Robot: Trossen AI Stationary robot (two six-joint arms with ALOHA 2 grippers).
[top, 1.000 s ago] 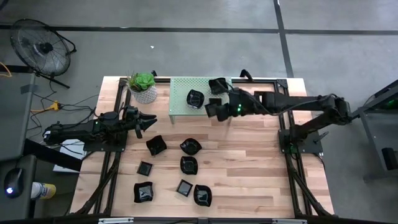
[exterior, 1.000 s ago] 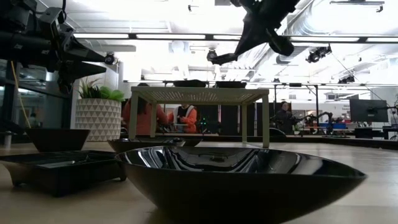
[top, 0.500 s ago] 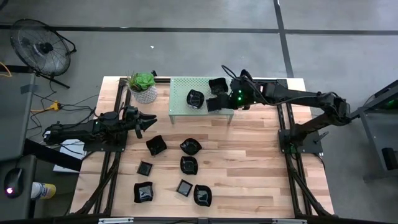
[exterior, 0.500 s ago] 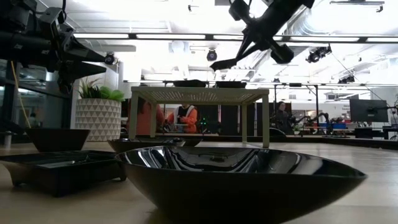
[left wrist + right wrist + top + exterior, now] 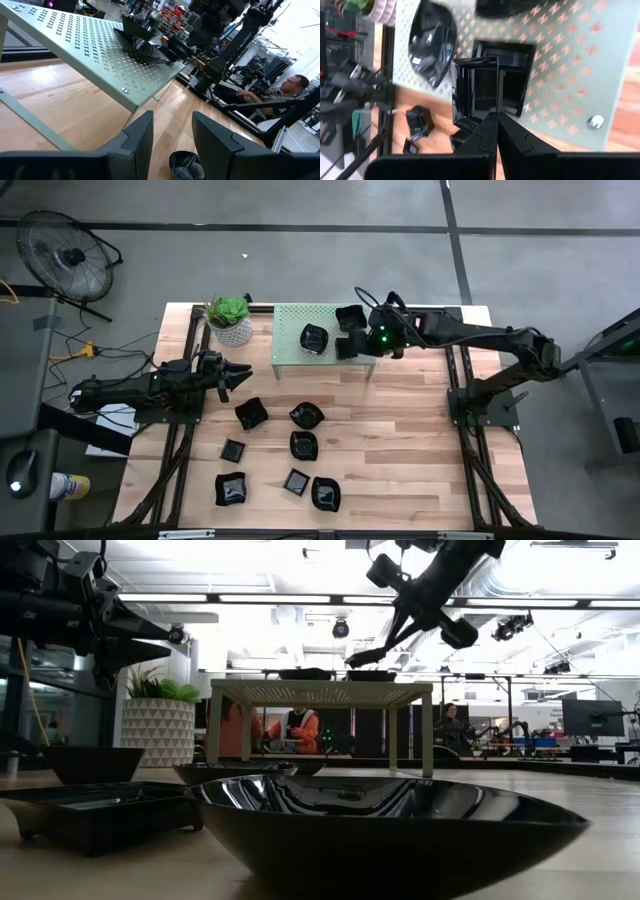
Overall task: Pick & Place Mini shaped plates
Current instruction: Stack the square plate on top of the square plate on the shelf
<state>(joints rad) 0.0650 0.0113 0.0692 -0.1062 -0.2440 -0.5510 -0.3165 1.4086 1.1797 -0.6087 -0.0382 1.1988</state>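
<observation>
Several glossy black mini plates [image 5: 303, 445] lie flat on the wooden table, and one fills the front of the low view [image 5: 385, 825]. A wavy plate [image 5: 314, 338] [image 5: 432, 42] and square ones [image 5: 350, 315] [image 5: 512, 75] sit on the green perforated rack [image 5: 290, 330]. My right gripper [image 5: 352, 346] [image 5: 496, 116] hovers over the rack's right part, shut on a square plate [image 5: 475, 92]. My left gripper [image 5: 240, 370] [image 5: 172, 140] waits open above the table's left side, level. My right gripper pinches the square plate by its rim [image 5: 487, 119] between its two fingers. It reaches in from the table's right, slanting down. The plate [image 5: 365, 658] is lifted clear just above the rack top, tilted, directly over another square plate on the rack.
A green plant in a white pot [image 5: 232, 320] [image 5: 158, 725] stands at the rack's left end. The rack [image 5: 320, 692] stands on thin legs at the far edge. The table's right half [image 5: 410, 450] is bare wood. People sit in the room behind.
My right gripper has carried the square plate a little way over the rack's right part and slightly down toward it. The plate stayed in its hold. The left arm has kept still.
</observation>
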